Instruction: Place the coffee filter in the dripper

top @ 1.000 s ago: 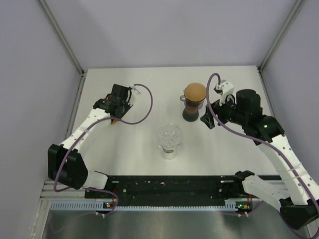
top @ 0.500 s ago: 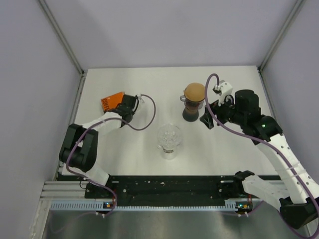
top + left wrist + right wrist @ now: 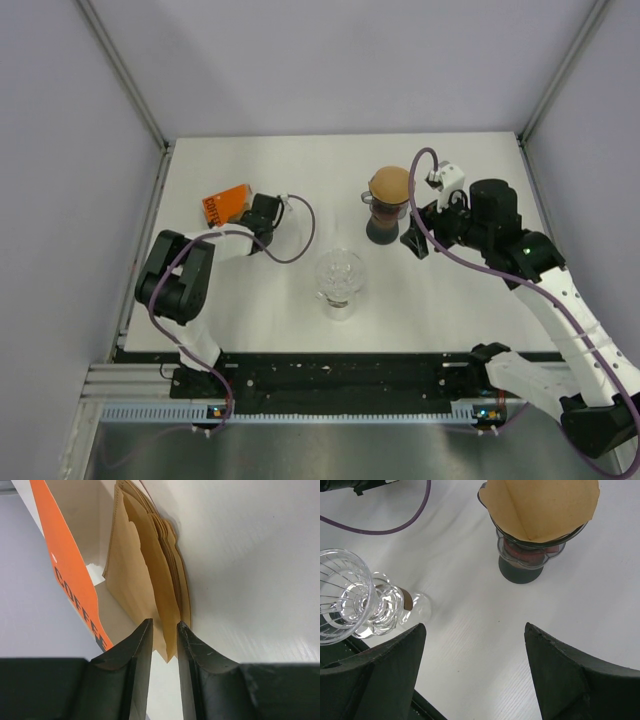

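Brown paper coffee filters stand on edge in the open orange cardboard box at the white table's far left.
Their long axis runs away from the left gripper, with the near corner pointing into the narrow gap between its fingers. The right gripper gapes wide near the filter-lined dark dripper and the clear glass dripper.

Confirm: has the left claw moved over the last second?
Yes. The left claw moved down toward the coffee filters, while the glass dripper stayed put.
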You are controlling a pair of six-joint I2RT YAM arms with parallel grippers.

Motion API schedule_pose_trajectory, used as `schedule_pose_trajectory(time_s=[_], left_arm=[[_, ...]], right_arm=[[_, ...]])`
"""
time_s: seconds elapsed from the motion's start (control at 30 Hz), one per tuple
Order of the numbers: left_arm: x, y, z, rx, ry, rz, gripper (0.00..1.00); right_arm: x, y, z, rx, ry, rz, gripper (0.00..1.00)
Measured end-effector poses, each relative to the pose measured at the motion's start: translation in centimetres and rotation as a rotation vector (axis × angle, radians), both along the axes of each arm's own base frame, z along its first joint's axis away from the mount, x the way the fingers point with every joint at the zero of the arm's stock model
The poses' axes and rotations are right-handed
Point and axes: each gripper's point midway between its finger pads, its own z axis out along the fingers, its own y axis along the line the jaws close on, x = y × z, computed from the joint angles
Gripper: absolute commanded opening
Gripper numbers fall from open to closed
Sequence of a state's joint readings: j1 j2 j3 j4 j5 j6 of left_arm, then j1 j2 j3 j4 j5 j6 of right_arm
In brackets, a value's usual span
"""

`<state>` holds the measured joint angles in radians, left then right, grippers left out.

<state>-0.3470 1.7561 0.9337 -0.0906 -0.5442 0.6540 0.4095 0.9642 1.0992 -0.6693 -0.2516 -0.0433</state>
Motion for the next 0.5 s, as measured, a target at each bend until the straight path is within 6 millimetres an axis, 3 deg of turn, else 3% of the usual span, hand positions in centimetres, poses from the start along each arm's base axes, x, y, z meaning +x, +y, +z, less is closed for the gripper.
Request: schedule_pose_trajectory(time_s=[0.33, 0.43, 0.5], left_arm=[[1.2, 0.8, -0.4, 0.070, -0.042, 0.026, 0.26], [1.5, 1.1, -0.7, 0.098, -0.046, 0.034, 0.18], [1.7, 1.2, -0.8, 0.111, -0.053, 0.039, 0.08]], right_arm=[[0.0, 0.1, 0.0, 0.000, -0.002, 0.009, 0.80], [-0.1, 0.2, 0.0, 0.001, -0.002, 0.016, 0.80], [-0.2, 0.3, 0.0, 0.004, -0.001, 0.022, 0.80]])
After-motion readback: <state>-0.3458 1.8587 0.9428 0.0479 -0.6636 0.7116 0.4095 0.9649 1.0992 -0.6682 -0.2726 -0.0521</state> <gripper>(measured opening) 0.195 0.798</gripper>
